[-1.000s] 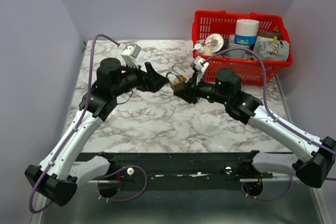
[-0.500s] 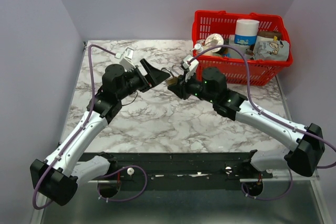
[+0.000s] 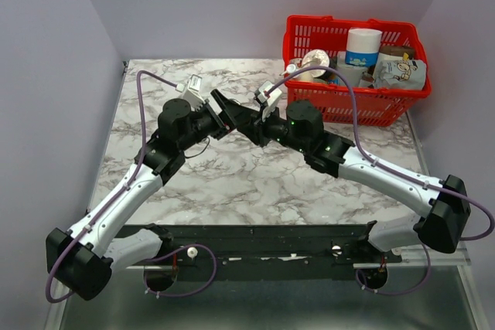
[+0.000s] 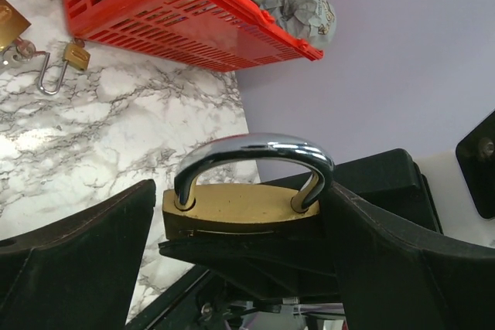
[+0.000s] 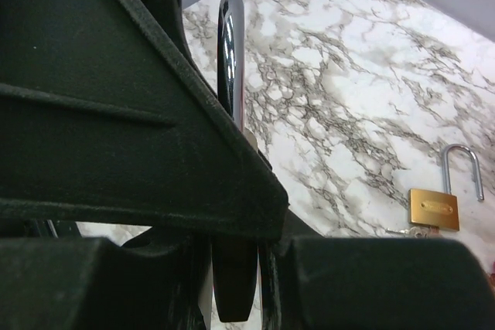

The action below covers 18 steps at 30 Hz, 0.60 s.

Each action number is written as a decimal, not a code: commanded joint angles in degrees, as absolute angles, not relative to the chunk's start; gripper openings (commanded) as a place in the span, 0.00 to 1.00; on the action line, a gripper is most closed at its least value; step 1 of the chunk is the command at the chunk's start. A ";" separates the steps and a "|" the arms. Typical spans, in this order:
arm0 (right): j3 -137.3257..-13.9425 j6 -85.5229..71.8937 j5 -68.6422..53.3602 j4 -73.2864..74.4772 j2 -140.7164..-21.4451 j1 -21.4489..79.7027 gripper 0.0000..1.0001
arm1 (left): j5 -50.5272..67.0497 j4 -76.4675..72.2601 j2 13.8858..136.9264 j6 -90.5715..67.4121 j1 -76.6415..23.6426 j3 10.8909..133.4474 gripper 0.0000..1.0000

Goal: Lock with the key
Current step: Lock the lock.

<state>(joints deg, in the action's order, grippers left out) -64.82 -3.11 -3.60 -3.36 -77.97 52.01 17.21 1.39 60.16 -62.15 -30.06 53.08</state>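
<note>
A brass padlock point(image 4: 240, 208) with a closed steel shackle hangs in the air over the table's middle. My right gripper point(image 3: 254, 126) holds its body from below, shut on it; in the right wrist view only the shackle point(image 5: 230, 52) shows edge-on above that gripper point(image 5: 236, 272). My left gripper point(image 4: 240, 191) straddles the padlock, open. Its right finger point(image 4: 387, 237) touches the shackle side, and a thin gap separates the left finger point(image 4: 77, 253) from the body. From above, the left gripper point(image 3: 230, 113) meets the right one and hides the padlock. No key is visible in it.
A red basket point(image 3: 352, 103) full of bottles and packets stands at the back right. A small brass padlock point(image 5: 435, 208) with an open shackle lies on the marble near it, with another small padlock point(image 4: 76, 55) close by.
Both arms have moved closer together. The left gripper has come round the padlock that the right gripper carries.
</note>
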 commanded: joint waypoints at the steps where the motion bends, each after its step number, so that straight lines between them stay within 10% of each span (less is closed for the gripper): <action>1: -69.43 -4.04 -0.26 -10.46 -78.31 52.82 0.01 | 16.09 2.54 59.94 -63.63 -31.82 51.42 0.88; 11: -68.82 -6.24 0.35 -8.62 -77.70 53.35 0.02 | 15.91 2.63 59.77 -63.46 -31.29 51.24 0.36; 14: -67.42 -6.50 0.35 -7.39 -76.38 53.35 0.18 | 15.73 3.86 59.85 -62.93 -30.06 52.46 0.08; 18: -65.92 -6.33 1.23 -4.49 -74.18 53.17 0.47 | 15.64 5.10 60.03 -62.32 -27.43 54.66 0.00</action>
<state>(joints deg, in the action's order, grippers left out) -65.32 -5.89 -0.58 -1.19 -78.83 52.82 15.09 2.96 60.16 -63.11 -29.85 51.94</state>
